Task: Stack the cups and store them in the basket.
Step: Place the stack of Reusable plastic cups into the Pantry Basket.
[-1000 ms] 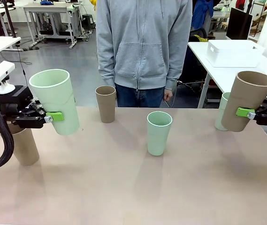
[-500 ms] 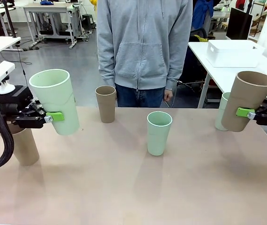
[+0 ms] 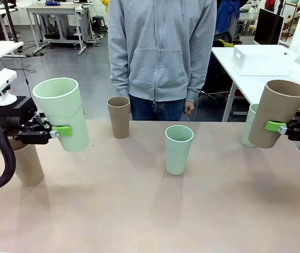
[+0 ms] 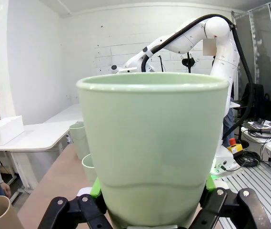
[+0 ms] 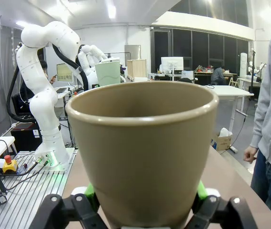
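Since the basket (image 3: 259,66) is set well apart at two o'clock, the green cup (image 3: 61,113) clamped tilted by the left gripper (image 3: 60,131) at nine should be righted before nesting; a brown cup (image 3: 276,113) is clamped by the right gripper (image 3: 274,126) at three.

- Left gripper (image 3: 67,129) is finished black; green pads (image 3: 61,130) are fitted.
- A thick black cable (image 3: 3,163) is routed alongside.
- A grey zipped hoodie (image 3: 160,52) and blue jeans (image 3: 157,109) are worn.
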Available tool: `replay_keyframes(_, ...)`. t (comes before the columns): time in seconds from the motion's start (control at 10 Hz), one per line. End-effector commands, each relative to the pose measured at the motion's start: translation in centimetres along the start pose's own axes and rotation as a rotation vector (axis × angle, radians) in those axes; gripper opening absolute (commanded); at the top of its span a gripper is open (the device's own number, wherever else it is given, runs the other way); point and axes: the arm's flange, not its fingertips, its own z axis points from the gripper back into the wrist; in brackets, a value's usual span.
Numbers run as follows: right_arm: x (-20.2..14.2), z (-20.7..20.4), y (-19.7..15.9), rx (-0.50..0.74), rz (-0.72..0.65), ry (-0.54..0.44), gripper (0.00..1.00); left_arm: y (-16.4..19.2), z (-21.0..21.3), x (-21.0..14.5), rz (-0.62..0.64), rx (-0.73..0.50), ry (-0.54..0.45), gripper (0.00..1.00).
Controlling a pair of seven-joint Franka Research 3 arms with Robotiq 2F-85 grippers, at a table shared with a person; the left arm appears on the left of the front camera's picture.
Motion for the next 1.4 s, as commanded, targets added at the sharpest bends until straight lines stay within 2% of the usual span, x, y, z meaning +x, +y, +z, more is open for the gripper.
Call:
replay_keyframes(0.0,0.1,0.06,0.01,-0.002,0.01,-0.001,0.84,-0.02,-0.06,0.17,-0.012,-0.002,-0.002,0.85)
replay_keyframes(1.3,0.1,0.06,0.01,-0.002,0.01,-0.001,0.84,-0.02,-0.06,0.17,-0.012,-0.002,-0.002,0.85)
